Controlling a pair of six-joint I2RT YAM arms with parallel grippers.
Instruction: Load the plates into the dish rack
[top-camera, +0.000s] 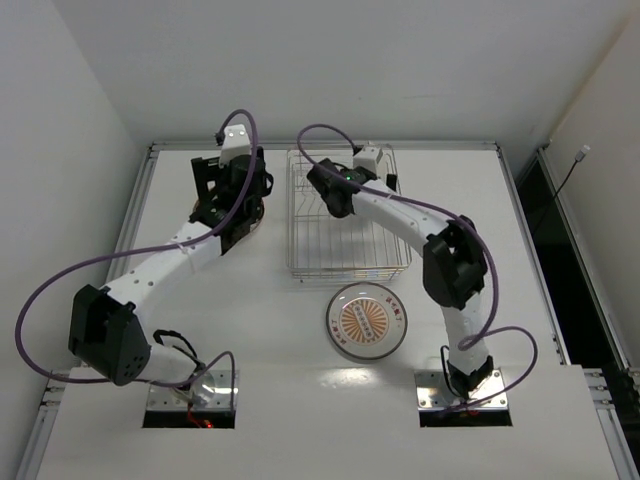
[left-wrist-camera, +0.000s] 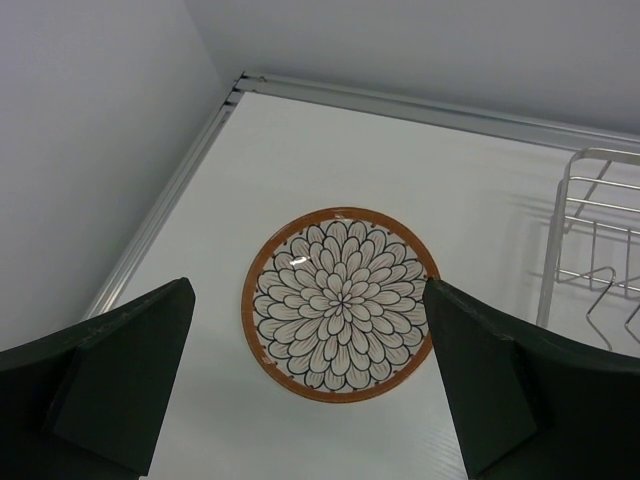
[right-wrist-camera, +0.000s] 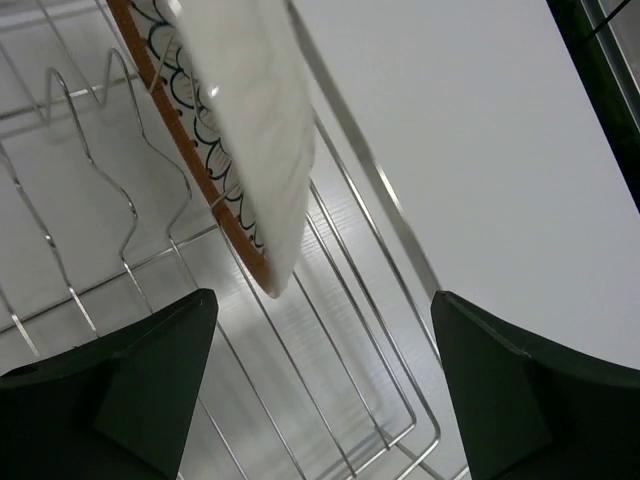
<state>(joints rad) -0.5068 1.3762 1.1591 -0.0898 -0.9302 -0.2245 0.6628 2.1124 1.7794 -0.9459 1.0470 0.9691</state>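
**One plate racked, two on the counter, both tools spread**

The right tool (right-wrist-camera: 323, 300) hangs over the dish rack (top-camera: 345, 262) with its fingers spread wide and nothing between them. Just beyond them a patterned plate (right-wrist-camera: 250, 130) stands on edge inside the rack. It leans rather than standing plumb, apparently resting against the wire tines (right-wrist-camera: 128, 215). Its orange-rimmed decorated face is turned toward the tines and its plain white back toward the rack's outer wall. Seen edge-on from the right wrist, the disc's line runs from upper left down to the rack floor. The overhead view hides it under the arm.

The left tool (left-wrist-camera: 306, 290) hovers above a flower-patterned plate (left-wrist-camera: 340, 303), fingers also wide apart and not touching it. The spread straddles the disc, which suggests a lineup for a pick. That plate lies flat and face up on the counter (top-camera: 250, 320), near the far left corner and just beside the rack. Being round and flat, it has no long axis to align with, so any rim approach looks equal.

The sunburst plate (top-camera: 366, 320) lies flat and face up on the counter, just near of the rack's front edge and between it and the right arm's base. It sits within easy reach of the right arm, likely a later load.
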